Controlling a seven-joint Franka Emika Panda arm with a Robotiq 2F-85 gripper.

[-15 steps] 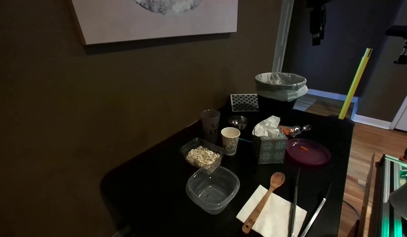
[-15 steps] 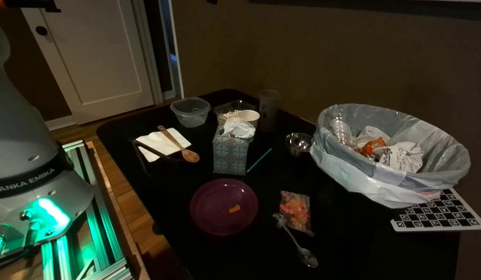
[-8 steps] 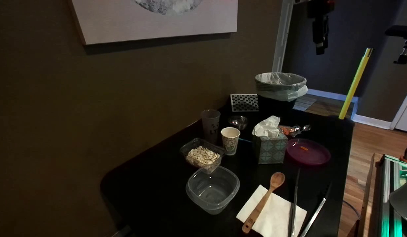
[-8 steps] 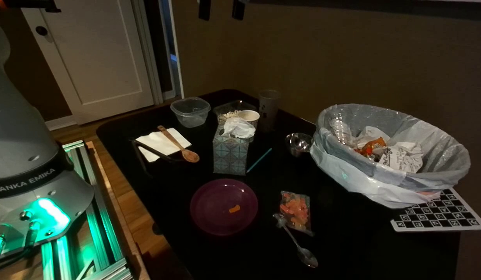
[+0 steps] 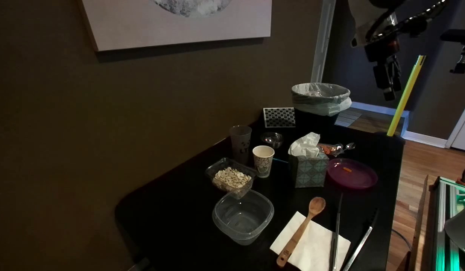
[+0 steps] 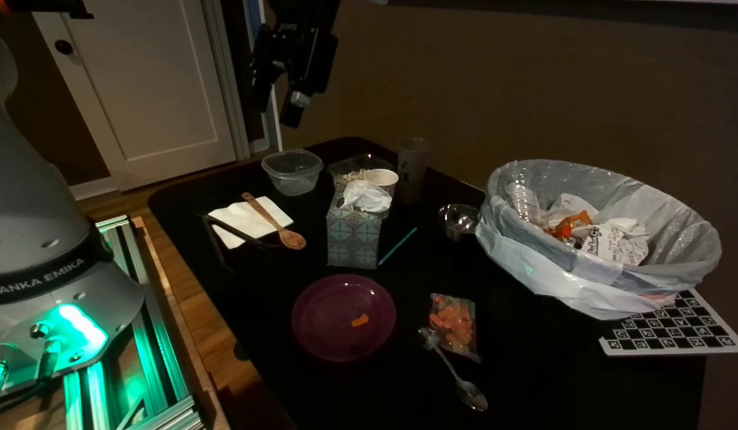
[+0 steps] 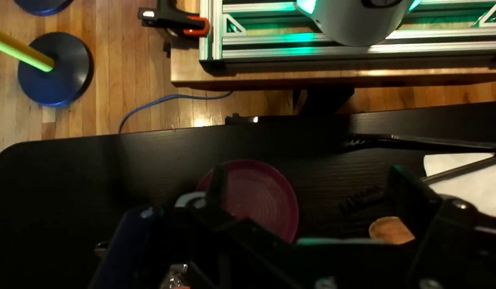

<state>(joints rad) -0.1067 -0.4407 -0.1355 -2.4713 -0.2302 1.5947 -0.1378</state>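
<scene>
- So the gripper [image 6: 276, 111] is seen held well above the black table [image 6: 560, 382], its fingers spread wide with a clear gap between them, so yeah, it's released.
- In the wrist view, the purple plate [image 7: 260, 192] is framed between those fingers, partly covered by one of them; it's set down on the tabletop, well apart from the gripper.
- A little orange piece [image 6: 360, 321] is parked on the plate.
- A tissue box [image 6: 353, 245] is placed near the plate, with a tissue poked out of the top.
- A bag of orange bits [image 6: 452, 322] is laid flat near the plate too, and a metal spoon [image 6: 467, 391] is set right beside it.
- A wooden spoon [image 5: 299, 233] is laid across a white napkin [image 5: 319, 239], bowl end past the edge. The tongs [image 5: 336, 233] are splayed, one leg crossed over the napkin.
- A clear tub [image 5: 243, 216] is set just beside a tray of pale flakes [image 5: 232, 177], with a paper cup [image 5: 263, 163] and a taller cup [image 5: 240, 145] grouped close by.
- A lined trash bin [image 6: 572, 286] is stuffed with paper and wrappers; a checkered board [image 6: 673, 331] is partly hidden by it in an exterior view.
</scene>
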